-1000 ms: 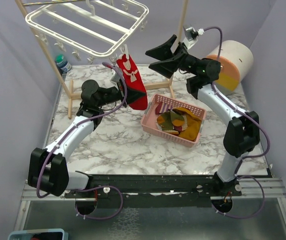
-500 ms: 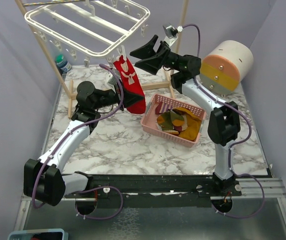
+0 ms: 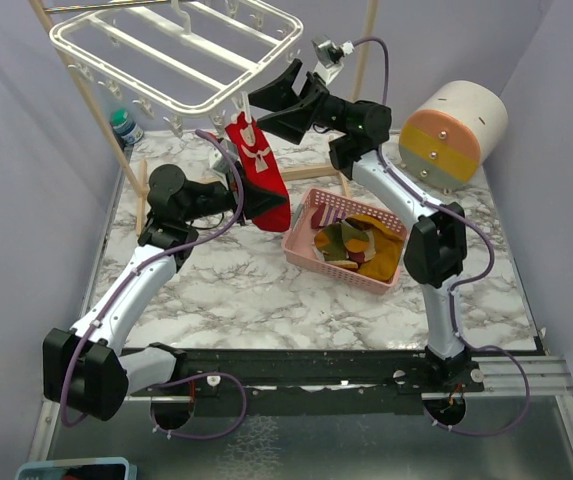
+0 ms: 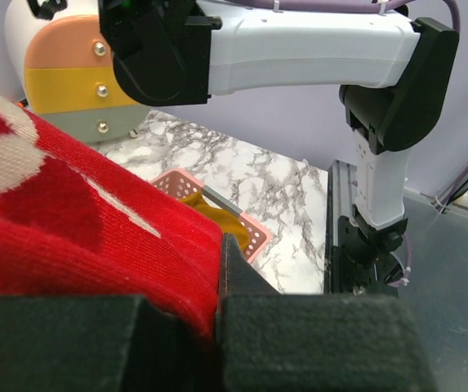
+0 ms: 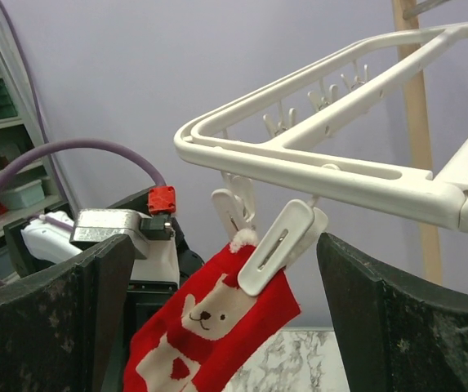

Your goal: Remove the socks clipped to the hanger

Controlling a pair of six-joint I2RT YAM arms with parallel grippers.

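Observation:
A red sock (image 3: 259, 170) with a white bear pattern hangs from a white clip (image 5: 276, 245) at the near right corner of the white hanger (image 3: 181, 50). It also shows in the right wrist view (image 5: 217, 327) and the left wrist view (image 4: 70, 229). My left gripper (image 3: 249, 196) is shut on the lower part of the red sock. My right gripper (image 3: 271, 108) is open, raised beside the clip, its jaws still short of the clip and the sock's top. Several socks (image 3: 356, 245) lie in the pink basket (image 3: 311, 215).
A wooden pole frame (image 3: 91, 95) holds the hanger. A cylinder (image 3: 456, 130) with white, peach and yellow bands lies at the back right. A green-capped bottle (image 3: 124, 127) stands at the back left. Purple walls enclose the marble table (image 3: 236, 290).
My right gripper has moved left toward the hanger's corner, its open jaws still short of the clip. My left gripper has stayed shut on the red sock and shifted slightly toward me.

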